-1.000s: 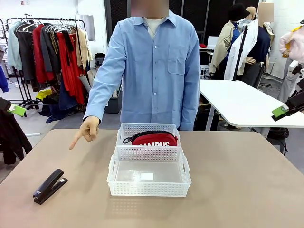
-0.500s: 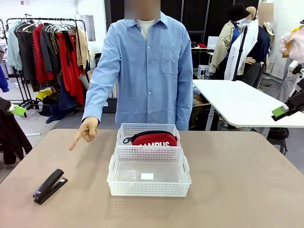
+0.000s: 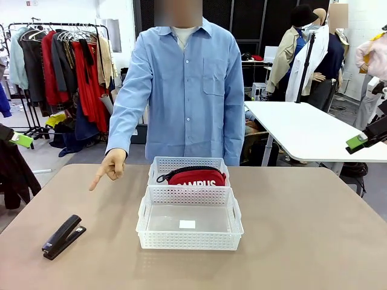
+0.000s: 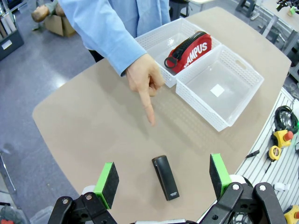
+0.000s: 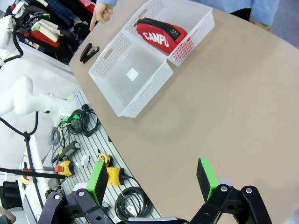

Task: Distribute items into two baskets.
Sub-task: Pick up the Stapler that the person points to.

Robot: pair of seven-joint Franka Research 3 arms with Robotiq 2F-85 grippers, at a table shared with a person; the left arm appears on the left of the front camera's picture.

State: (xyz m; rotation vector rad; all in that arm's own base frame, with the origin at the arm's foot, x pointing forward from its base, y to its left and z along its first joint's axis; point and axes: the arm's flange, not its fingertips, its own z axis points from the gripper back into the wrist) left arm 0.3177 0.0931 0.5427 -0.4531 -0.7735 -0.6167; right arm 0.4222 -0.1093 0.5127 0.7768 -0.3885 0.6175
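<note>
A black stapler [image 3: 63, 236] lies on the tan table at the front left. My left gripper [image 4: 162, 178] hovers open high above the stapler [image 4: 165, 178]. A person's hand [image 3: 109, 168] points a finger down toward it. Two white baskets stand mid-table. The near basket [image 3: 188, 241] holds no item. The far basket [image 3: 187, 162] holds the red pouch [image 3: 196, 177] with white lettering. My right gripper [image 5: 152, 179] is open above the table's right edge, far from the baskets. Its view shows the pouch [image 5: 161, 35] and the stapler [image 5: 88, 52] beyond.
The person in a blue shirt [image 3: 184, 90] stands at the far edge. A white table [image 3: 302, 130] is at the back right and a clothes rack [image 3: 60, 60] at the back left. Cables and tools [image 5: 86, 154] lie beside the table edge.
The person has shifted a little to the left and the pointing hand stays over the table. Both grippers and all the objects have kept still.
</note>
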